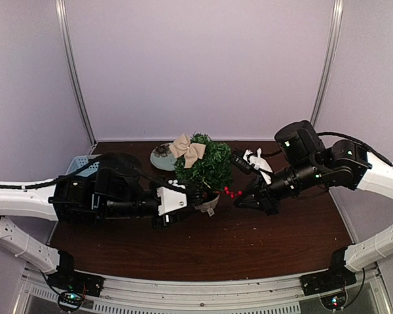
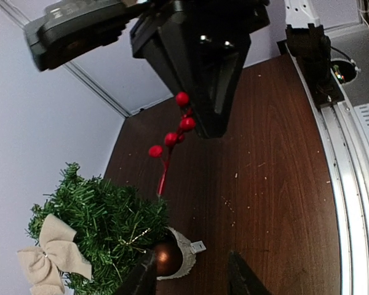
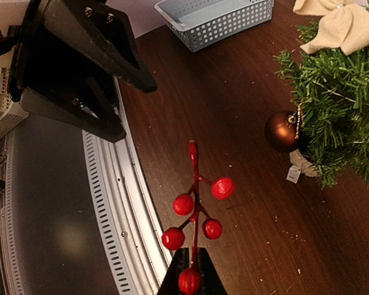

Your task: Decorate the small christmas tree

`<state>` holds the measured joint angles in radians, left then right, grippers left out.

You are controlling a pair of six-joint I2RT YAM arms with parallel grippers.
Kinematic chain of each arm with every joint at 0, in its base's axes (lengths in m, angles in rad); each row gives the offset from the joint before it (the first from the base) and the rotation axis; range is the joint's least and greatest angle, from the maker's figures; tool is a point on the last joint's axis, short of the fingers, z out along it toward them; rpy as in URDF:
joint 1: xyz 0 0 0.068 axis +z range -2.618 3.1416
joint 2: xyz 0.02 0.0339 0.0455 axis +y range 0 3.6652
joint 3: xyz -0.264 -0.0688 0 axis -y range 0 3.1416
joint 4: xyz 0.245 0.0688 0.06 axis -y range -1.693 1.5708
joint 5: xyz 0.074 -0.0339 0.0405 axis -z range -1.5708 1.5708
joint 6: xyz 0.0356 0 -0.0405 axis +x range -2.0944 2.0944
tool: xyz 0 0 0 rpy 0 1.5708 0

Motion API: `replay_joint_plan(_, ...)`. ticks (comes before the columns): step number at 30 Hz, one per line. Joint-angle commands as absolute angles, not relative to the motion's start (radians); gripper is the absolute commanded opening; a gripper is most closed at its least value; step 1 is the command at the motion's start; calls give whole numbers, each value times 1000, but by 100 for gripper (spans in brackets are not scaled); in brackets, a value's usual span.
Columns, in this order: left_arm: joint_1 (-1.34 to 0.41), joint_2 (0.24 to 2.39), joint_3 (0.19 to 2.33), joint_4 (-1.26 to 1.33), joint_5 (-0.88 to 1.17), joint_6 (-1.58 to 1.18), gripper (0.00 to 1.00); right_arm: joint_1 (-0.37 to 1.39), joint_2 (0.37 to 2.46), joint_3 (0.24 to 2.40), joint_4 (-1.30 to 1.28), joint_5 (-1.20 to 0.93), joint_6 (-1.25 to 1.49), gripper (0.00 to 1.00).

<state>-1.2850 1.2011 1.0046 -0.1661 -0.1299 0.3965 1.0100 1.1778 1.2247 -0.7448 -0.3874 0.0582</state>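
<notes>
The small christmas tree (image 1: 208, 165) stands mid-table in an off-white pot (image 2: 189, 251), with a beige bow (image 1: 188, 149) near its top and a brown ball (image 3: 281, 131) hanging low by the pot. My right gripper (image 3: 192, 279) is shut on the stem of a red berry sprig (image 3: 197, 200) and holds it just right of the tree, the stem tip pointing at my left gripper. My left gripper (image 2: 194, 279) is open at the tree's left, high above the table. Its left finger is well above the brown ball (image 2: 166, 258), and nothing lies between the jaws.
A pale blue basket (image 1: 82, 165) sits at the far left behind my left arm. A round grey-green dish (image 1: 161, 157) lies behind the tree. A metal rail (image 2: 350, 184) runs along the near table edge.
</notes>
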Motion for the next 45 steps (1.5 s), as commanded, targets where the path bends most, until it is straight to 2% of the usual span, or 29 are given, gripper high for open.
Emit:
replay_joint_plan(1,-1314,1251,1076,-185,-163,531,37,1007,1204,1266,-773,-491,104,0)
replay_joint_plan(11,-1367,1367,1164,-167,-287,570,34,1008,1242,1274,-768,-543,109,0)
replay_joint_plan(14,-1370,1393,1177,-169,-299,582,30,1008,1244,1277,-770,-553,109,0)
replay_joint_plan(18,-1371,1410,1185,-164,-305,587,19,1009,1244,1277,-772,-562,108,0)
replay_joint_plan(22,-1373,1407,1169,-124,-316,570,1,1008,1240,1276,-768,-567,102,0)
replay_joint_plan(23,-1374,1402,1158,-105,-322,561,0,1009,1236,1274,-763,-567,100,2)
replay_joint_plan(28,-1364,1354,1072,56,-305,466,0,1002,1184,1259,-739,-502,100,43)
replay_joint_plan(32,-1347,1327,1004,164,-273,345,0,985,1070,1196,-607,-403,132,60)
replay_joint_plan(36,-1341,1322,964,267,-255,249,0,970,976,1118,-424,-382,175,62)
replay_joint_plan(45,-1336,1346,945,409,-239,129,0,970,1020,1127,-293,-452,193,53)
